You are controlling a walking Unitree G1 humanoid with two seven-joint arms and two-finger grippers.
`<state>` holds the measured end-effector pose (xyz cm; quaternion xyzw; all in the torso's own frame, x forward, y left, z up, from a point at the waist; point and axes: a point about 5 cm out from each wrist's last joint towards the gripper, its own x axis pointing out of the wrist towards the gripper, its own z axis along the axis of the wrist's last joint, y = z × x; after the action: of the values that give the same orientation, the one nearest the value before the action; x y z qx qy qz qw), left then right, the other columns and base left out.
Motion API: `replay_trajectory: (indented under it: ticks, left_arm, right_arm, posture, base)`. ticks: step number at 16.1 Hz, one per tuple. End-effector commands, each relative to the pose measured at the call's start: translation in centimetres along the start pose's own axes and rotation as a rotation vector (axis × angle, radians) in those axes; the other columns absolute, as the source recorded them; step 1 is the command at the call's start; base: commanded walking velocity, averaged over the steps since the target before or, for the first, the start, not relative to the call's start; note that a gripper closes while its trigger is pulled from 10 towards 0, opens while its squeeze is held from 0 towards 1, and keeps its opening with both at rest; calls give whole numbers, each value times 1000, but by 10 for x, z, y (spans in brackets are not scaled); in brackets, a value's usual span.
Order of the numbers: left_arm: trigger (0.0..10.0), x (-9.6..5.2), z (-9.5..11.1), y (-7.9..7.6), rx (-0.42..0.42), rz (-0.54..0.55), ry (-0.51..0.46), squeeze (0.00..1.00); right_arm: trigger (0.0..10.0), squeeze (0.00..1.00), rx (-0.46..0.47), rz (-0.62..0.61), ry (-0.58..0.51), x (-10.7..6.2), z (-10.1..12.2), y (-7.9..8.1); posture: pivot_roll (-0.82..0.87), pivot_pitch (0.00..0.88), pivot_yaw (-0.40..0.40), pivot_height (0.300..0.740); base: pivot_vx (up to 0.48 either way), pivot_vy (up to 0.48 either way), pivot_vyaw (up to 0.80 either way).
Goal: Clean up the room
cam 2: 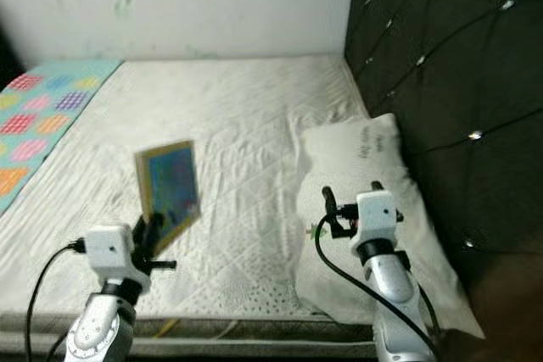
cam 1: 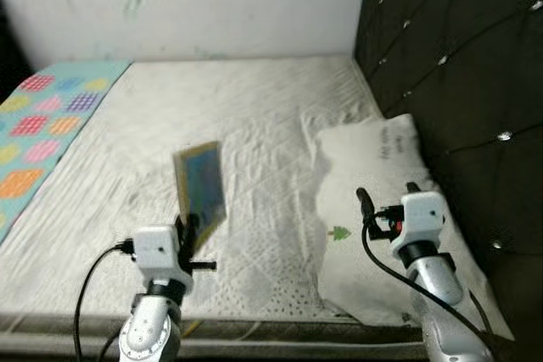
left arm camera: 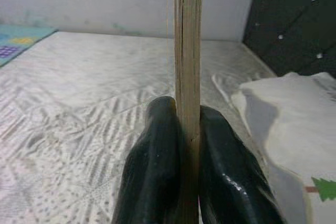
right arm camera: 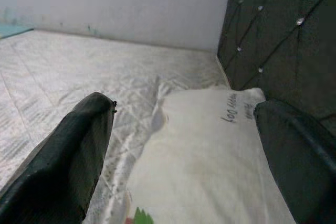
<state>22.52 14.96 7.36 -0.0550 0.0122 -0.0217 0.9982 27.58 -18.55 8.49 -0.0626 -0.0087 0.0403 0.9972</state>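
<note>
Left eye view | L gripper (cam 1: 188, 231) jaws clamp book (cam 1: 202, 186) | R gripper (right arm camera: 184, 145) jaws wide over pillow (cam 1: 373, 209)

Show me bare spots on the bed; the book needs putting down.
Free: the wide mattress stretch between the blanket and the pillow, up to the wall. Crowded: the headboard side, where the pillow lies under the open right tool. Left tool grips the book.
</note>
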Motion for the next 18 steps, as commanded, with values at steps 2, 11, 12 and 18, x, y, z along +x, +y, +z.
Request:
replay_trajectory:
  ticks: [2, 11, 12, 18]
  left_arm:
    - [10000, 2, 9, 7, 24, 25, -42, 0]
    - [10000, 9, 14, 5, -73, -52, -35, 0]
    - [10000, 14, 17, 4, -89, -78, -42, 0]
    - [10000, 32, 39, -5, -153, -170, -62, 0]
  right_arm:
    - [10000, 0, 2, 19, -24, 4, 5, 5]
    - [10000, 0, -13, 9, -21, -3, 8, -3]
    - [10000, 0, -17, -11, -18, -5, 8, -8]
    - [10000, 0, 38, -36, -29, -11, 21, -12]
  posture:
    - [-100, 0, 54, 740]
    - [-114, 0, 56, 740]
    - [-118, 0, 58, 740]
    - [-142, 55, 78, 740]
  base:
    - [0, 0, 0]
    - [0, 0, 0]
    - [0, 0, 0]
    - [0, 0, 0]
